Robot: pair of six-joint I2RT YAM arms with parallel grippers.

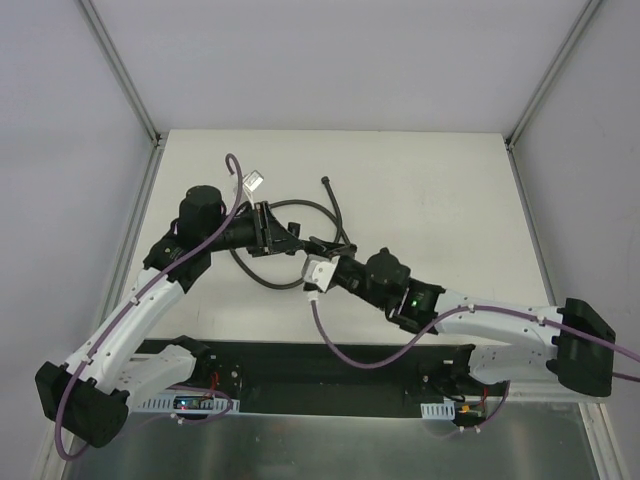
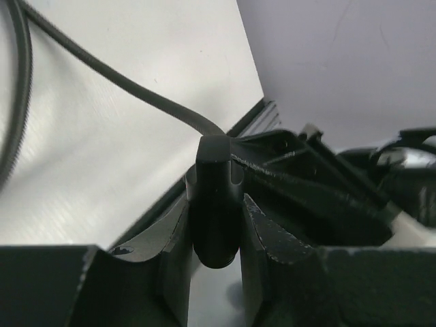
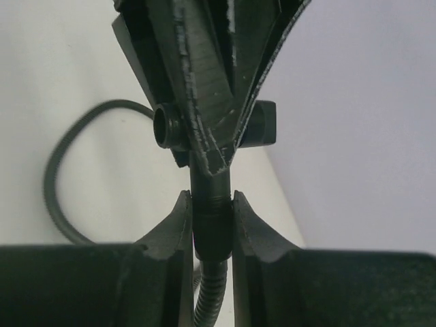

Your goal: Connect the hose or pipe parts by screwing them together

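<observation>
Hose lengths (image 1: 336,212) lie in dark loops on the white surface (image 1: 430,200), left of its centre, in the top view. One free end fitting (image 1: 326,183) rests on the surface beyond the loops, apart from both arms. The small pale object (image 1: 253,182) to its left is the left arm's camera.

Both arms reach in over the loops and meet tip to tip. The left tool (image 1: 288,236) comes from the left, and the right tool (image 1: 308,252) comes from the right.

Left wrist view: the left tool's fingers (image 2: 170,238) stand narrow, clamped on a smooth fitting (image 2: 216,218), dark and cylindrical, with its rounded end toward the camera. Hose behind this fitting runs away to the upper left over the surface.

Right wrist view: the right tool's fingers (image 3: 170,231) are likewise drawn in tight on a threaded fitting (image 3: 212,221), held upright between them. Ribbed hose hangs from the fitting's lower end. Its upper end runs into the tips of the left tool directly above. Whether the two fittings are engaged cannot be told, as the left tool's fingertips hide the joint.
</observation>
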